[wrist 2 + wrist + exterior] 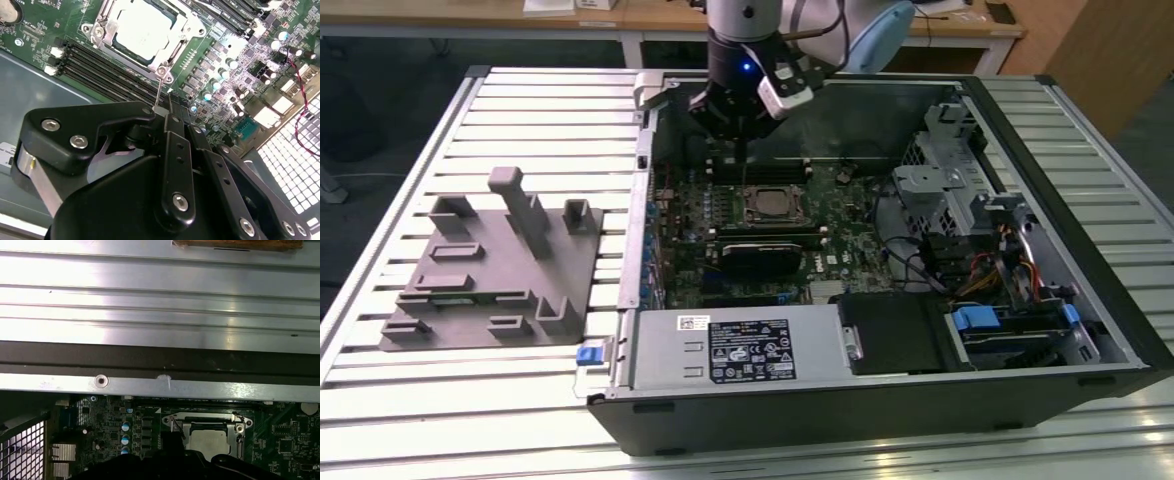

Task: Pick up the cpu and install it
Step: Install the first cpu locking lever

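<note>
The cpu (766, 206), a small square chip with a pale silvery top, lies flat in the dark socket frame (765, 190) on the green motherboard inside the open computer case. It shows in both wrist views (140, 27) (207, 440). My gripper (742, 168) hangs just behind the socket, towards the case's far wall. Its black fingers (172, 150) are pressed together. The socket's thin wire lever (159, 92) stands up and ends right at the fingertips; whether it is clamped between them is not clear. Nothing else is in the gripper.
A grey fixture (494, 265) with upright posts lies on the slatted table at the exterior view's left. Inside the case are a grey box with a white label (734, 345), memory slots (110, 70), a drive cage (947, 185) and loose cables (987, 280).
</note>
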You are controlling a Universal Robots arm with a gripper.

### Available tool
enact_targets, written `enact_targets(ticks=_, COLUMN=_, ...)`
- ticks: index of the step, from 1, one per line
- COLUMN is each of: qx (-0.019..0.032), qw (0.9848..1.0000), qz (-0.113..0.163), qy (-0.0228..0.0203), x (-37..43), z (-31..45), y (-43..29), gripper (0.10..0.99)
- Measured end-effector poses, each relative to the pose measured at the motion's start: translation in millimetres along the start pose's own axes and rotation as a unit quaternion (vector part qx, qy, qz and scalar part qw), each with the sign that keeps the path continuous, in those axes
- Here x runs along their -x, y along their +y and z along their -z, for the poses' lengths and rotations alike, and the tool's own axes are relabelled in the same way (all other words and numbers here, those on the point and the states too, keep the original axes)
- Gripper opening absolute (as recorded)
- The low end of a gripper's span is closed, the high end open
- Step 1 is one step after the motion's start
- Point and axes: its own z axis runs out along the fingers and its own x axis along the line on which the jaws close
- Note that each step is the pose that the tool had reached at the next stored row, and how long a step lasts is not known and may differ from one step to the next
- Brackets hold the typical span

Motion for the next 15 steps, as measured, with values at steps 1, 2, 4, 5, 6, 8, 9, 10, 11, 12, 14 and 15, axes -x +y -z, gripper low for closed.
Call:
enact_targets(ticks=1, qx=0.0000, qw=1.0000, qz=0.000, qy=0.0000, x=0.4, z=0.0, y=0.0, gripper=0.106)
enact_targets(ticks=2, qx=0.0000, qw=1.0000, qz=0.000, qy=0.0000, x=0.7, z=0.0, y=0.0, gripper=0.106)
enact_targets(ticks=4, qx=0.0000, qw=1.0000, qz=0.000, qy=0.0000, x=1.0, z=-0.1, y=0.0, gripper=0.106)
enact_targets(ticks=5, qx=0.0000, qw=1.0000, qz=0.000, qy=0.0000, x=4.5, z=-0.3, y=-0.1, gripper=0.106)
enact_targets(ticks=6, qx=0.0000, qw=1.0000, qz=0.000, qy=0.0000, x=7.3, z=-0.5, y=-0.2, gripper=0.106)
enact_targets(ticks=8, qx=0.0000, qw=1.0000, qz=0.000, qy=0.0000, x=7.5, z=-0.6, y=-0.2, gripper=0.106)
enact_targets(ticks=9, qx=0.0000, qw=1.0000, qz=0.000, qy=0.0000, x=7.6, z=-0.5, y=-0.2, gripper=0.106)
enact_targets(ticks=10, qx=0.0000, qw=1.0000, qz=0.000, qy=0.0000, x=7.6, z=-0.6, y=-0.2, gripper=0.106)
enact_targets(ticks=11, qx=0.0000, qw=1.0000, qz=0.000, qy=0.0000, x=7.7, z=-0.6, y=-0.2, gripper=0.106)
enact_targets(ticks=12, qx=0.0000, qw=1.0000, qz=0.000, qy=0.0000, x=7.9, z=-0.6, y=-0.2, gripper=0.106)
enact_targets(ticks=14, qx=0.0000, qw=1.0000, qz=0.000, qy=0.0000, x=8.4, z=-0.6, y=-0.2, gripper=0.106)
enact_targets(ticks=15, qx=0.0000, qw=1.0000, qz=0.000, qy=0.0000, x=8.5, z=-0.7, y=-0.2, gripper=0.106)
